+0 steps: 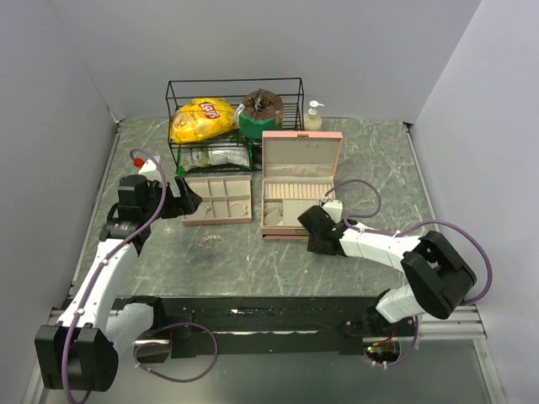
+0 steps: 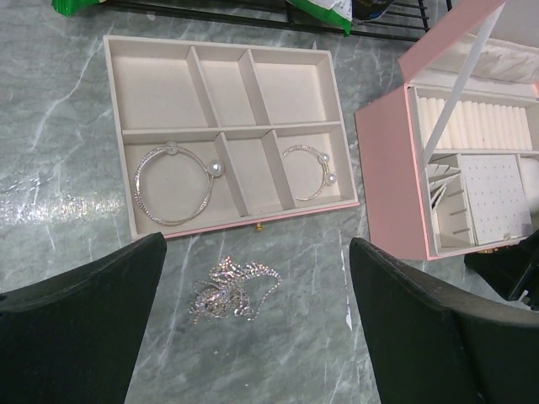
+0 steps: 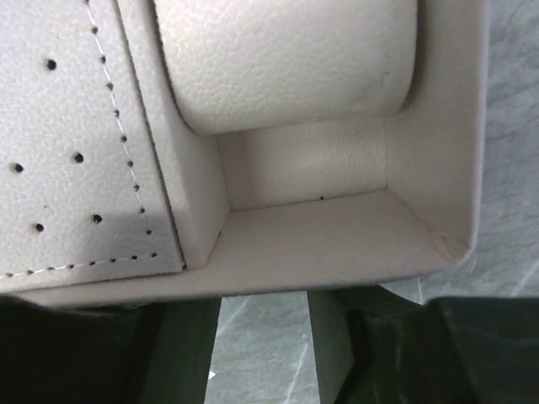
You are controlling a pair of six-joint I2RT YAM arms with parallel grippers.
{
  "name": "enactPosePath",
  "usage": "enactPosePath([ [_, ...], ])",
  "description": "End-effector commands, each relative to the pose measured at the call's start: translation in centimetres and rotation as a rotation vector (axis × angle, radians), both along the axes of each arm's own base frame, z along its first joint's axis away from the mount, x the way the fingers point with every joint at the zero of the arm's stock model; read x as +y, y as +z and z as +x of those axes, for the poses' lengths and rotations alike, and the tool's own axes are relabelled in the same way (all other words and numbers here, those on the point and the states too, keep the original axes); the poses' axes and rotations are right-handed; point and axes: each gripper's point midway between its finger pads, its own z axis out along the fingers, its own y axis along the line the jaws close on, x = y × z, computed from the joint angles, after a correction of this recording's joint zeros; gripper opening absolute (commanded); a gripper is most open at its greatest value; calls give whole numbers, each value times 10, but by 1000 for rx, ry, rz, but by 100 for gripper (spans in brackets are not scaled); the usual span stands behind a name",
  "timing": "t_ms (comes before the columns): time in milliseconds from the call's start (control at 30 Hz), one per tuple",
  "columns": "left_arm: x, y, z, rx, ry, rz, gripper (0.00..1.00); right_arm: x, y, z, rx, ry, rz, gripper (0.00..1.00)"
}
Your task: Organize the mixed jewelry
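Observation:
A tangled pile of thin silver chains, part of the mixed jewelry, lies on the marble just in front of the beige compartment tray. Two pearl-tipped wire bangles rest in the tray's front row, a large one at the left and a small one at the right. My left gripper hovers above the pile, open wide with nothing between its fingers. My right gripper is at the front right corner of the open pink box. Its fingers stand apart over bare marble, tips hidden behind the box's front wall.
A black wire basket holding a yellow chip bag and other packets stands behind the tray. A soap pump bottle is beside it. The box's lid stands upright, with ring rolls and a perforated panel inside.

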Motion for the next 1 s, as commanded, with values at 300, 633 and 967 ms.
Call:
enactPosePath([
  [300, -7, 18, 9, -56, -35, -14, 96, 17, -21, -36, 88, -66, 63, 37],
  [633, -6, 16, 8, -48, -36, -11, 96, 32, -48, -73, 200, -112, 110, 30],
  [967, -7, 14, 8, -39, -40, -10, 96, 37, -41, -101, 253, -194, 101, 31],
])
